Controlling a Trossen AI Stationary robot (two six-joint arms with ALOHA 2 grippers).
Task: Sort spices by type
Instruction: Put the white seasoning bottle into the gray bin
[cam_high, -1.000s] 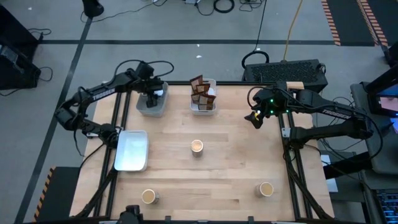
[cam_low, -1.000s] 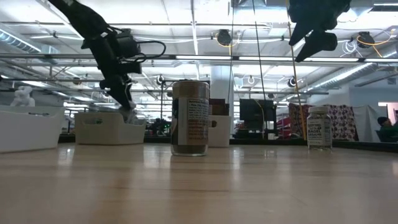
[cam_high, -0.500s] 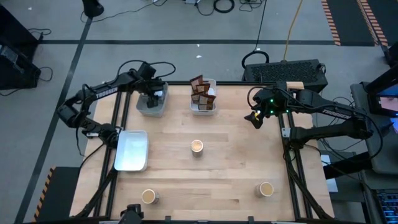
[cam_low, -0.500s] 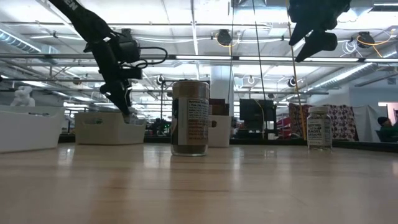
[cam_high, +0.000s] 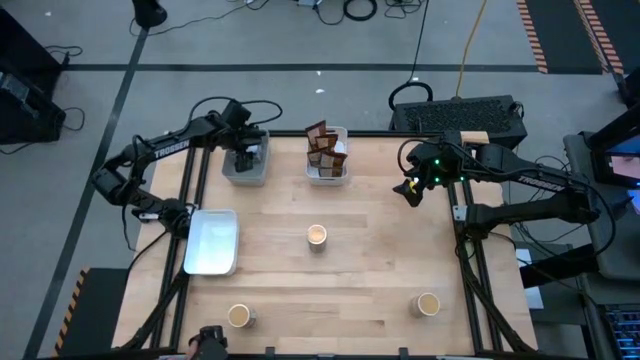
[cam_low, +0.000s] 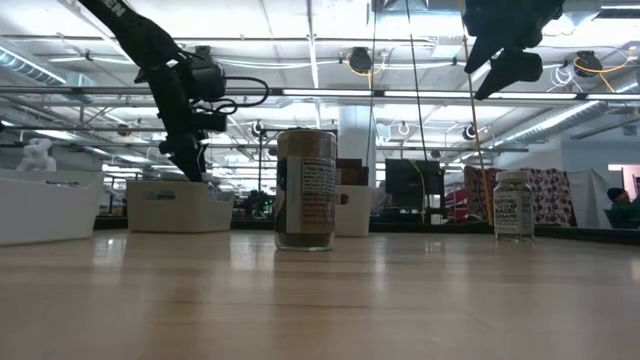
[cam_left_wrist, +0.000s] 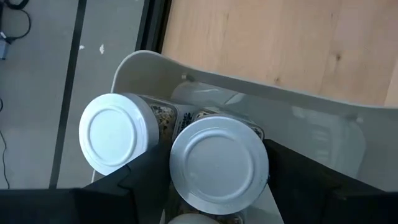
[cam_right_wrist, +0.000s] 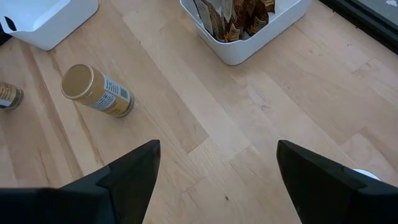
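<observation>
A: The left claw (cam_high: 246, 158) is hanging over the far-left tray (cam_high: 231, 174), fingers spread either side of a white-topped jar (cam_left_wrist: 219, 165) sitting in it beside another white-topped jar (cam_left_wrist: 114, 132); it is gripping nothing. I'd be lifting straight up so the fingers aren't clipping either lid.

B: And the tan-topped jars?

A: They are standing loose on the worktop (cam_high: 380, 250): the middle jar (cam_high: 317, 235), the near-left jar (cam_high: 239, 316), the near-right jar (cam_high: 428, 304). The packets (cam_high: 324, 148) are filling the centre tray (cam_high: 327, 176).

B: Room?

A: Plenty mid-worktop. The right claw (cam_high: 408, 189) is waiting open and empty at the far right edge; the empty tray (cam_high: 211, 242) is sitting at the left edge.
</observation>
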